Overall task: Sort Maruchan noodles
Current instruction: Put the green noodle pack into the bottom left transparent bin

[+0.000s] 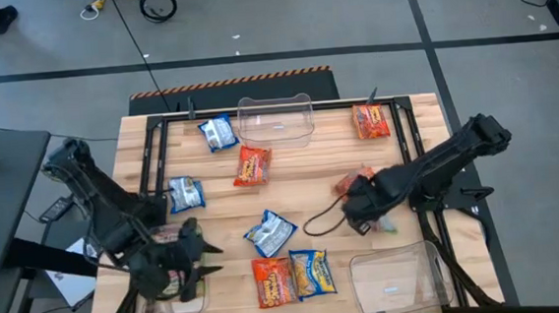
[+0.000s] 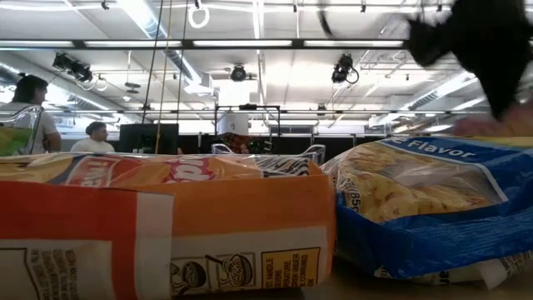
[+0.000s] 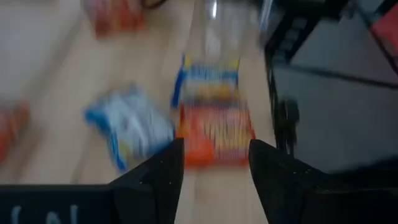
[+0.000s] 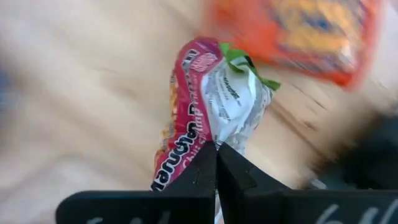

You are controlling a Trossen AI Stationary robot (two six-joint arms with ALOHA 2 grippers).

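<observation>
Fingers (image 4: 216, 163) of the right gripper (image 1: 362, 208) are pinched shut on a pink-and-green packet (image 4: 208, 106), held just above the surface (image 1: 310, 174) at its right side, beside a red-orange packet (image 4: 311, 31). Over at the near left corner, the left gripper (image 1: 203, 259) hangs with its fingers (image 3: 158, 180) spread apart. Other noodle packets lie scattered flat, a red-orange one (image 1: 272, 280) and a blue-yellow one (image 1: 312, 273) side by side at the near edge.

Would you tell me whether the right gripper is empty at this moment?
No, the right gripper is shut on a pink-and-green noodle packet, pinching its edge between the fingertips.
</observation>
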